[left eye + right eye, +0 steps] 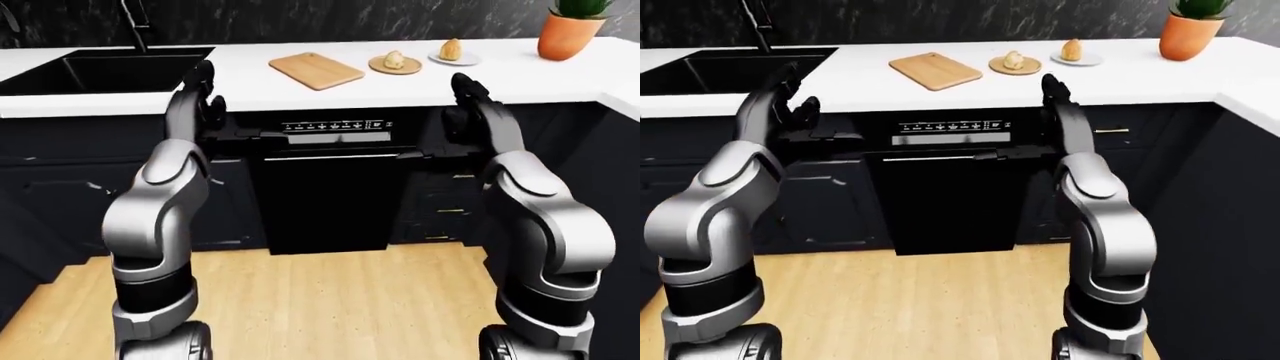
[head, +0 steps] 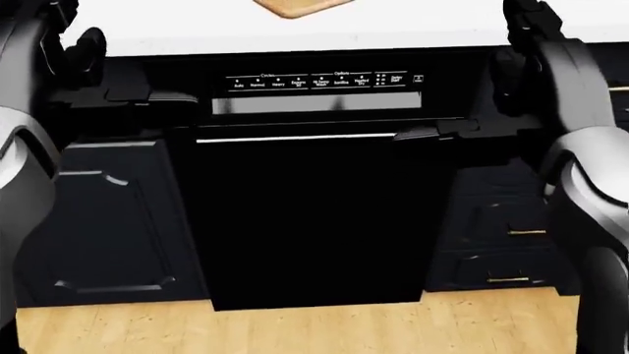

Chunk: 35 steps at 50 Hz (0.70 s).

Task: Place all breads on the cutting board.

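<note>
- Currently both breads sit on the white countertop (image 1: 300, 86): a pale round roll (image 1: 394, 60) on a wooden plate (image 1: 394, 67), and a golden bun (image 1: 451, 49) on a small white plate (image 1: 453, 58), right of the light wooden cutting board (image 1: 315, 70).
- Left hand (image 1: 200, 90) and right hand (image 1: 468, 94) are raised, empty, fingers spread.
- Likely light, soft and crushable; grip gently across the sides.

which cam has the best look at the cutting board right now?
Left-eye view: the cutting board shows whole and bare on the white counter, left of the two breads on their plates. The right-eye view shows nearly the same. The head view catches only its lower corner at the top edge.
</note>
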Available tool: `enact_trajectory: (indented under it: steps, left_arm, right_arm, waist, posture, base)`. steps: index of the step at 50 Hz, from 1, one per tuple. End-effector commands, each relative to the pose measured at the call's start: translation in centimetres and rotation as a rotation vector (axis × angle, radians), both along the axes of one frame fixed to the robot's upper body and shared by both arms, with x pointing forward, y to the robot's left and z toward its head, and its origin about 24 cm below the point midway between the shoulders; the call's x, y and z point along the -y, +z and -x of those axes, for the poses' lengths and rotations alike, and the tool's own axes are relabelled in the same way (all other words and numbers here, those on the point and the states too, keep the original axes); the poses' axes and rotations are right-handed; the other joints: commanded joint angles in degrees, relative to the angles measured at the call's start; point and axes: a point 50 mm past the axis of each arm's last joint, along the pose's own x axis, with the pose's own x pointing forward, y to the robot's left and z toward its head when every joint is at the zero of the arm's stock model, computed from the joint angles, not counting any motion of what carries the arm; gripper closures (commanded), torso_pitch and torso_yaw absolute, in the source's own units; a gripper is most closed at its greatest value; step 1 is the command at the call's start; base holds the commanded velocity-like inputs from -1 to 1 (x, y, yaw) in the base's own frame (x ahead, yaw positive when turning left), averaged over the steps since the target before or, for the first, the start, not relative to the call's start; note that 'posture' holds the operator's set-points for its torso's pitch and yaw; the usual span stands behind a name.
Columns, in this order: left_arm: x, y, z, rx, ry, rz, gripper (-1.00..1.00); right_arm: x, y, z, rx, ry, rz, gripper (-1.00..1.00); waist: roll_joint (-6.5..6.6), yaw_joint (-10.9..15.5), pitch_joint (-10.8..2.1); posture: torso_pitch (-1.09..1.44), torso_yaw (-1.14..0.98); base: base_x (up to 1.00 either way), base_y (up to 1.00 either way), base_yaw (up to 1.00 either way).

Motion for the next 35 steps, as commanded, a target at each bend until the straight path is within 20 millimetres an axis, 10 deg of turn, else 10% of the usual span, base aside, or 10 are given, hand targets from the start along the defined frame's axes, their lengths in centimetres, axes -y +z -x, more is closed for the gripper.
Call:
enact_trajectory:
  steps: [1, 6, 9, 20, 22, 23, 26, 35]
  left_arm:
    - [0.2, 1.9, 0.3, 0.086, -0.014, -0.002, -1.00]
    - [0.4, 1.6, 0.7, 0.077, -0.019, -0.004, -1.00]
    - [0.3, 1.7, 0.8, 0.076, -0.020, -0.001, -1.00]
    - [0.1, 1.8, 0.7, 0.077, -0.016, 0.002, -1.00]
    - [0.1, 1.7, 0.6, 0.078, -0.017, 0.003, -1.00]
    - [0.1, 1.9, 0.5, 0.079, -0.017, 0.003, -1.00]
    - [0.2, 2.0, 0.5, 0.080, -0.018, 0.002, -1.00]
    - [0.3, 2.0, 0.5, 0.079, -0.020, 0.002, -1.00]
  right_arm:
    - [0.2, 2.0, 0.3, 0.086, -0.008, 0.008, -1.00]
    - [0.2, 2.2, 0.6, 0.091, -0.009, -0.002, -1.00]
    - [0.4, 2.1, 0.8, 0.085, -0.014, -0.005, -1.00]
    - [0.3, 2.9, 0.3, 0.088, -0.006, -0.001, -1.00]
    - [0.3, 3.1, 0.3, 0.090, -0.007, 0.000, -1.00]
    - [0.3, 3.1, 0.3, 0.090, -0.007, 0.000, -1.00]
    - [0.3, 3.2, 0.3, 0.091, -0.007, 0.001, -1.00]
    - [0.4, 3.1, 0.3, 0.091, -0.010, 0.001, -1.00]
  waist:
    - [-0.05, -0.12, -0.95]
    - [1.23, -0.09, -1.21]
    - [4.22, -0.19, -0.93]
    - [-0.09, 0.44, -1.40]
    - [-3.46, 0.72, -2.37]
    - [-0.98, 0.19, -1.56]
    - [-2.26, 0.18, -1.53]
    - [3.13, -0.36, -1.08]
  posture:
    - [0.00, 0.00]
    - [0.00, 0.00]
    - [0.00, 0.00]
    - [0.00, 0.00]
    - [0.00, 0.00]
    - [0.00, 0.00]
    - [0.00, 0.00]
    - [0.00, 0.00]
  base:
    - [0.15, 0.00, 0.00]
    - [0.15, 0.00, 0.00]
    - [0.15, 0.00, 0.00]
    - [0.15, -0.04, 0.00]
    - [0.17, -0.14, 0.00]
    - [0.16, -0.12, 0.00]
    - [0.17, -0.10, 0.00]
    - [0.17, -0.09, 0.00]
